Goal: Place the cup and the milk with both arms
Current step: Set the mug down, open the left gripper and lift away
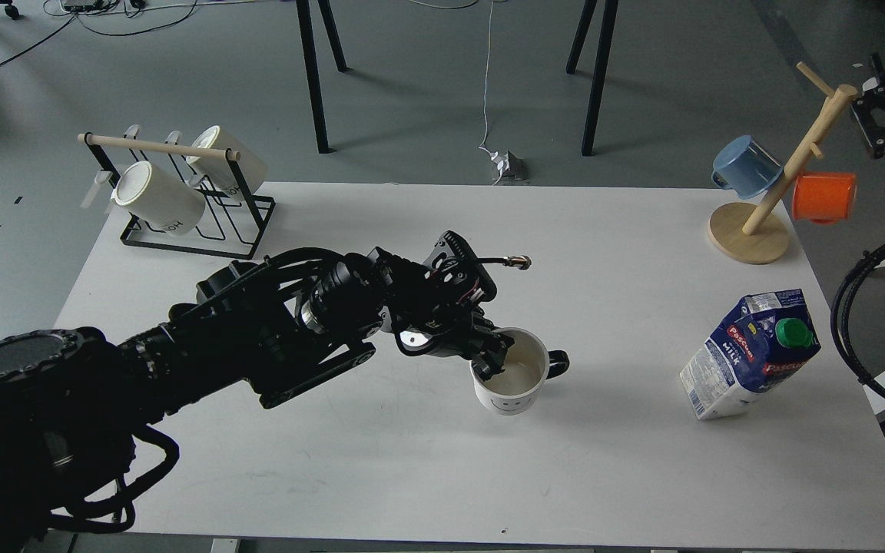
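Table [381, 476]: white, rectangular, carries every item below; I see it from my head camera.

Left arm [258, 346]: black, reaches from the lower left across the table to its middle. Its left gripper [488, 365] has its fingers [483, 358] clamped on the near-left rim of the cup, one inside the wall, one outside.

Mug rack [181, 223]: black wire frame with a wooden top bar, at the far left corner. Two cream mugs [158, 198] with lettering lie on their sides in it.

Wooden mug tree [765, 207]: round base, upright post, at the far right corner. A blue cup [746, 165] hangs on its left side, an orange cup [824, 197] on its right.

Milk carton [750, 353]: blue and white, red "Pascual" label, green screw cap [793, 332]; stands near the right edge, upright, well apart from the cup, touched by nothing.

Cup [512, 380]: white mug, black handle pointing right, small smiley face toward me, mouth up; at the table's middle, held by my left fingers. Whether its base touches the table I cannot tell.

Right gripper [876, 123]: at the far right edge, just beside the top of the mug tree, holding nothing that I can see; whether its fingers are open or closed I cannot tell.
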{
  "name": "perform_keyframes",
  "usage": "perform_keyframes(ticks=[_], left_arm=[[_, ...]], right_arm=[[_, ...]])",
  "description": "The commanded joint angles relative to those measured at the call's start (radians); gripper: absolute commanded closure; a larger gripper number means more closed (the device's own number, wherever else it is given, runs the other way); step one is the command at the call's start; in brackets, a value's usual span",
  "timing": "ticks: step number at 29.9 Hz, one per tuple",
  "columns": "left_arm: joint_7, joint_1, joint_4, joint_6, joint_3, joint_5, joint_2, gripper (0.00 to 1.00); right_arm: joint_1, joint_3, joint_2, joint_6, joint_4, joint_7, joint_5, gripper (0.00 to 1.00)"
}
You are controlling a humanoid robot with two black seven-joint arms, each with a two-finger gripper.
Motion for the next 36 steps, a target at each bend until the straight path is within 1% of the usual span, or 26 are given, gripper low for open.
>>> perform_keyframes(ticks=[1,6,11,13,14,15,17,19,21,23,24,27,29,32,33,36], left_arm=[[0.001,0.002,0.007,0.000,0.005,0.000,0.008,0.94],[0.007,0.025,0.010,0.000,0.005,0.000,0.001,0.86],[0.004,0.036,0.010,0.000,0.002,0.000,0.000,0.84],[0.000,0.036,0.010,0.000,-0.003,0.000,0.001,0.80],[0.000,0.036,0.009,0.000,-0.004,0.000,0.003,0.74],[-0.002,0.036,0.009,0.000,-0.009,0.000,0.006,0.65],[0.009,0.036,0.009,0.000,-0.032,0.000,0.008,0.43],[0.009,0.033,-0.004,0.000,-0.067,-0.008,0.015,0.40],[0.007,0.030,-0.007,0.000,-0.099,-0.045,0.021,0.31],[-0.003,0.028,-0.020,0.000,-0.150,-0.103,0.049,0.24],[-0.005,0.027,-0.049,0.000,-0.186,-0.146,0.076,0.22],[-0.003,0.019,-0.118,0.000,-0.327,-0.317,0.155,0.18],[0.004,0.011,-0.123,0.000,-0.431,-0.458,0.175,0.11],[0.004,-0.009,-0.114,0.000,-0.559,-0.682,0.213,0.03],[0.006,-0.010,-0.111,0.000,-0.591,-0.756,0.228,0.01],[0.007,-0.010,-0.099,0.000,-0.677,-1.029,0.264,0.01]], right_arm=[[-0.005,0.002,0.000,0.000,-0.004,0.000,0.000,0.00],[-0.013,0.005,0.000,0.000,-0.002,0.000,0.000,0.00],[-0.013,0.006,-0.001,0.000,-0.001,0.000,0.000,0.00],[-0.016,0.006,-0.001,0.000,-0.001,0.000,0.000,0.00],[-0.016,0.006,-0.003,0.000,-0.002,0.000,0.000,0.00],[-0.016,0.011,-0.005,0.000,-0.002,0.001,0.000,0.00],[-0.019,0.019,-0.005,0.000,-0.002,0.001,0.002,0.00],[-0.022,0.020,-0.005,0.000,-0.002,0.001,0.002,0.00],[-0.025,0.020,-0.005,0.000,-0.002,0.001,0.002,0.00],[-0.025,0.022,-0.008,0.000,-0.002,0.001,0.002,0.00],[-0.025,0.022,-0.011,0.000,-0.002,0.001,0.002,0.00],[-0.025,0.052,-0.035,0.000,-0.011,0.000,0.009,0.00],[-0.032,0.088,-0.058,0.000,-0.018,-0.002,0.009,0.00],[-0.048,0.099,-0.070,0.000,-0.027,-0.002,0.009,0.00],[-0.049,0.097,-0.080,0.000,-0.025,-0.002,0.009,0.00],[-0.075,0.092,-0.089,0.000,-0.010,-0.002,0.011,0.00]])
